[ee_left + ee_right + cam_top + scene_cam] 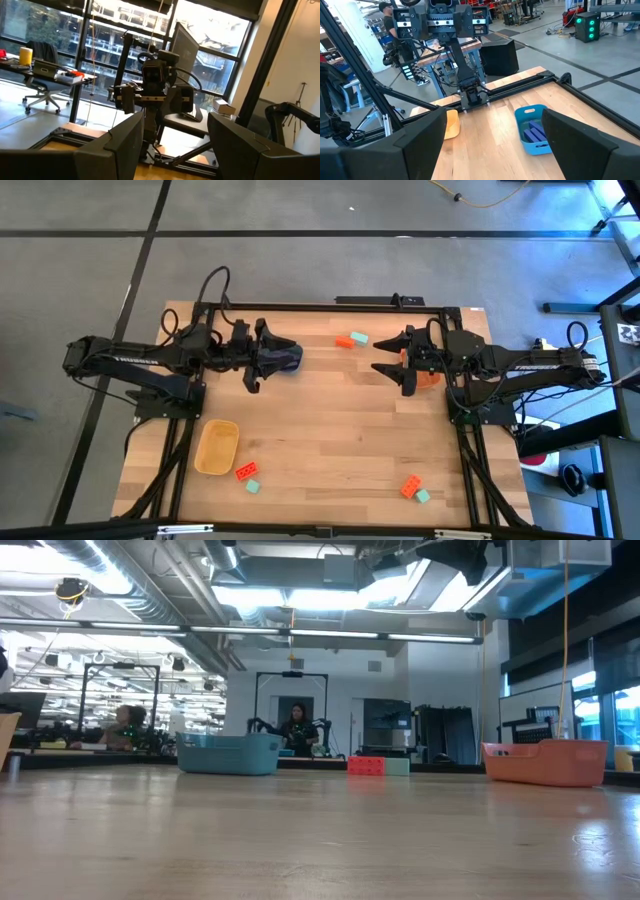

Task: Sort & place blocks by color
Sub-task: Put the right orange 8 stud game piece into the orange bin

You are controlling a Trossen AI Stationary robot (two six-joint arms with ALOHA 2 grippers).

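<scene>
Blocks point(351, 340) are left scattered, unsorted; left gripper point(250, 370) and right gripper point(390, 370) are held mid-frame, jaws open, nothing gripped, likely poised for picking.

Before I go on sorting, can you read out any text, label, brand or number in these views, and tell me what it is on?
No text can be read in any view.
The white sticker on the equipment at the right edge of the high view carries dark marks, too small to read.
The blue tub, orange tub, yellow tub and the blocks show no lettering.
</scene>
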